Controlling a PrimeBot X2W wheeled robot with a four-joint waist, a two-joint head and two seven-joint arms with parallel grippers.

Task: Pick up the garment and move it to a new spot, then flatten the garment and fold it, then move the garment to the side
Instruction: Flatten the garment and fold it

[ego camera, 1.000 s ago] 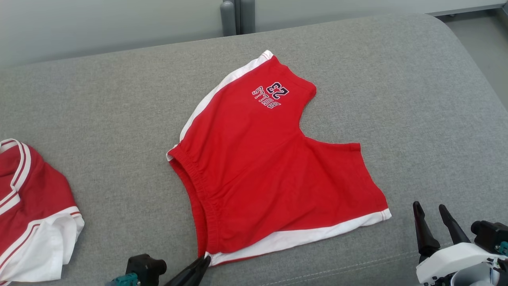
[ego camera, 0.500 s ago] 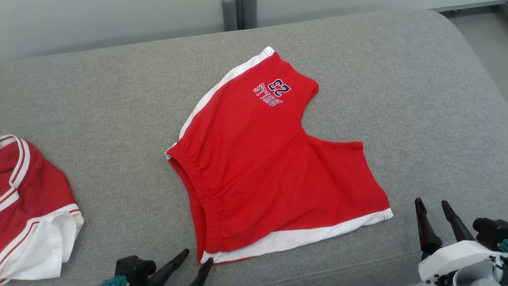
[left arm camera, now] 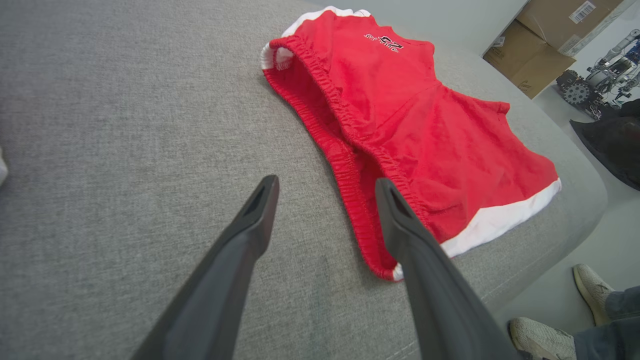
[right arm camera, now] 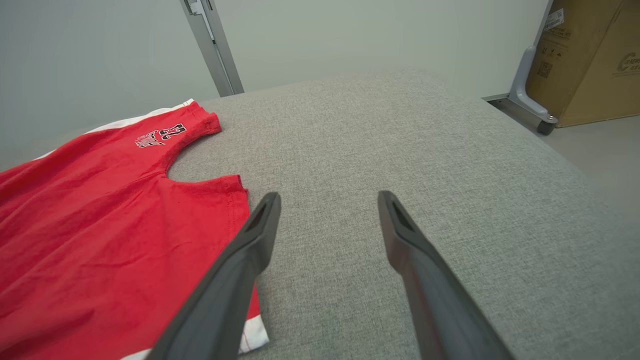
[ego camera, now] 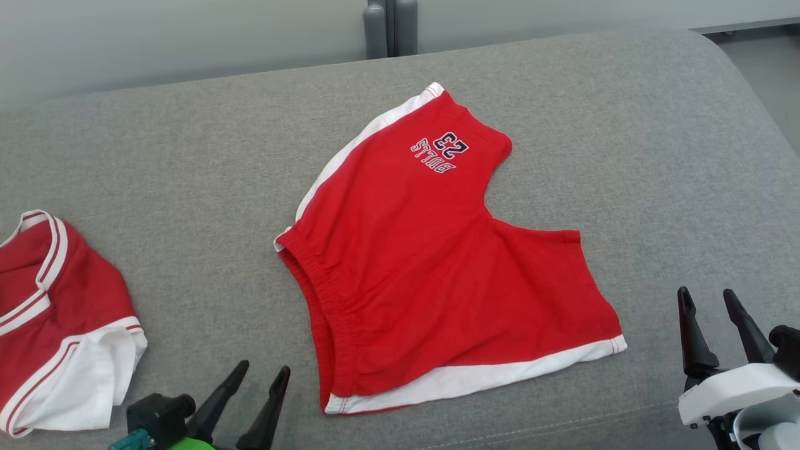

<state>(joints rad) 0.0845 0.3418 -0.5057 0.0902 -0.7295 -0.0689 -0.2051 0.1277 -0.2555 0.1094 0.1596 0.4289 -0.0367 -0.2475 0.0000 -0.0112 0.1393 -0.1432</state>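
Red shorts point(ego camera: 437, 269) lie spread nearly flat at the middle of the grey padded surface point(ego camera: 187, 175), waistband to the left. Left end effector point(ego camera: 264, 370) sits just left of the near waistband corner, right end effector point(ego camera: 706, 292) right of the near hem; both are wide open, holding nothing. Judged: flattening about done; fold next, needing pinches on the near edge.

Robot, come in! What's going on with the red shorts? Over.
Left end effector open, empty. Right end effector open, empty. Red shorts flat, unfolded. Second garment well clear.
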